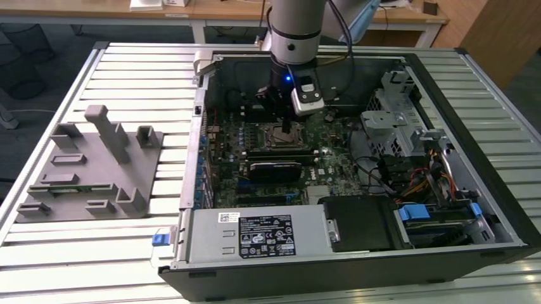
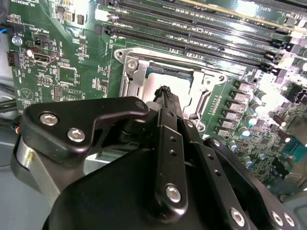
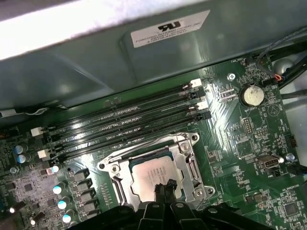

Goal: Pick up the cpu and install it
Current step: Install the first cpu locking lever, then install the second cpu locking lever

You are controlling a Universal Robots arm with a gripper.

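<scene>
At the exterior view's left, about nine o'clock on the slatted metal tabletop (image 1: 127, 253), stands a grey plastic holder block (image 1: 89, 168) with upright posts and slots. Toward the middle lies an open computer case (image 1: 473, 82), its green motherboard (image 1: 330, 158) facing up. A white-and-black printed label (image 1: 266, 235) sits on the grey power supply cover (image 1: 211, 237) at six o'clock of the case; its text is too small to make out, and I leave the print unread. Blue plastic tabs (image 1: 416, 211) and bundled coloured cables (image 1: 422, 183) fill the case at the exterior view's right.

Over the board at roughly twelve o'clock the arm (image 1: 294, 25) comes straight down, a small blue light glowing on its wrist, and the pincer (image 1: 287, 130) reaches onto the metal-framed socket (image 1: 284, 135).

In the first wrist view the cpu (image 3: 154, 175) lies flat inside the socket frame (image 3: 192, 163), its silvery top showing, with four black memory slots (image 3: 120, 124) running alongside and a round coin battery (image 3: 252, 95) nearby. A white sticker (image 3: 169, 28) with dark writing is fixed to the case wall above. The narrow black fingertips (image 3: 165, 188) stand close together, pressed on the chip's top near its edge; they are fully together.

In the second wrist view the same tip (image 2: 164, 93) meets the cpu (image 2: 184, 87) within the silver frame (image 2: 129, 72).
</scene>
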